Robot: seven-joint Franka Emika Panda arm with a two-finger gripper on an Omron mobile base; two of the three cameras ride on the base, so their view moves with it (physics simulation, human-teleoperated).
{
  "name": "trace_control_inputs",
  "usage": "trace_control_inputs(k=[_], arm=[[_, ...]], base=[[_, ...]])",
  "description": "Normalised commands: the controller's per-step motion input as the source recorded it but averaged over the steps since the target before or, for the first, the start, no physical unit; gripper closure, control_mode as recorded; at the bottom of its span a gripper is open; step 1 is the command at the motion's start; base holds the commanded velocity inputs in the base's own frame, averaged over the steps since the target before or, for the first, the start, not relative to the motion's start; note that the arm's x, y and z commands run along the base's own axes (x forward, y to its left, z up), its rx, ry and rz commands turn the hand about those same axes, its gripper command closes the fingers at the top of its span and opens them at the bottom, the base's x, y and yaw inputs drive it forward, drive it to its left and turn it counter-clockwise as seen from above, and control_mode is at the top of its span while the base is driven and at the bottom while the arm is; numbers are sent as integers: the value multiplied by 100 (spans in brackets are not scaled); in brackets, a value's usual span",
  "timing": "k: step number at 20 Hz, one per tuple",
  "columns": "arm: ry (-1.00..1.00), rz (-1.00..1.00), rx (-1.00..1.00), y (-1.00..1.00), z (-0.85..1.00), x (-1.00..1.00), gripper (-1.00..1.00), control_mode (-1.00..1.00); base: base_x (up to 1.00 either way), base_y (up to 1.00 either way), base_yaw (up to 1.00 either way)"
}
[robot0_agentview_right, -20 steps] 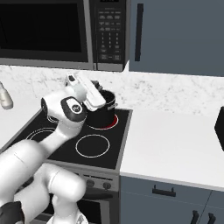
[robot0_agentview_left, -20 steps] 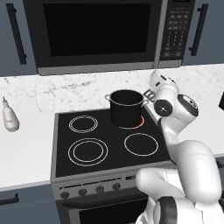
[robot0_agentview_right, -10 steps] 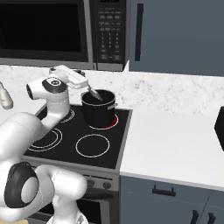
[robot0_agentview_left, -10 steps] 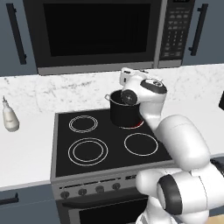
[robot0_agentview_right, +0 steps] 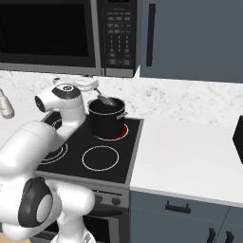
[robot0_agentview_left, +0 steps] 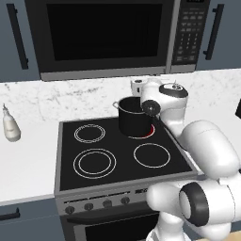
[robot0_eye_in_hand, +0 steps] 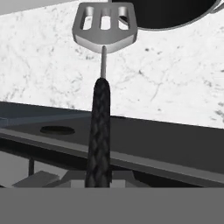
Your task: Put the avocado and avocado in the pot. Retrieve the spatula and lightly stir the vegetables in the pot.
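Closed on the spatula (robot0_eye_in_hand: 101,109), as far as the hand view tells: dark braided handle running up from between the finger tips, thin metal shaft above it, slotted grey blade at the top. Fingers themselves showing only as grey along the bottom of that view. Gripper (robot0_agentview_right: 93,86) seen in the right base view just left of the pot (robot0_agentview_right: 107,116), above its rim, the spatula (robot0_agentview_right: 105,98) angling from it to the pot's opening, blade at the rim. In the hand view, blade overlapping the edge of the pot (robot0_eye_in_hand: 170,15); whether touching it or just above it, cannot tell.

Pot (robot0_agentview_left: 133,114) standing upright on the back right burner of the black stove (robot0_agentview_left: 122,155), a red glow (robot0_agentview_left: 147,132) under its base. Contents not visible from any camera. Three other burners marked by white rings. Row of knobs (robot0_agentview_left: 99,204) along the stove front.

Behind the stove, a marbled white wall (robot0_agentview_left: 70,96); above it, a dark microwave (robot0_agentview_left: 108,35) with a keypad at its right. White counter (robot0_agentview_right: 190,161) to the right of the stove. Small pale bottle (robot0_agentview_left: 10,124) on the counter to the left, well apart from the pot. Grey cupboard door (robot0_agentview_right: 194,38) with a dark bar handle, upper right.
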Motion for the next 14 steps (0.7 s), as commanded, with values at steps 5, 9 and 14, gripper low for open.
trace_control_inputs(k=[5,9,14], arm=[[-1,20,-9,38,-33,14,100,-100],[-1,21,-7,33,-54,2,100,-100],[-4,12,-5,8,-30,44,100,-100]], base=[[0,0,0],[0,0,0],[0,0,0]])
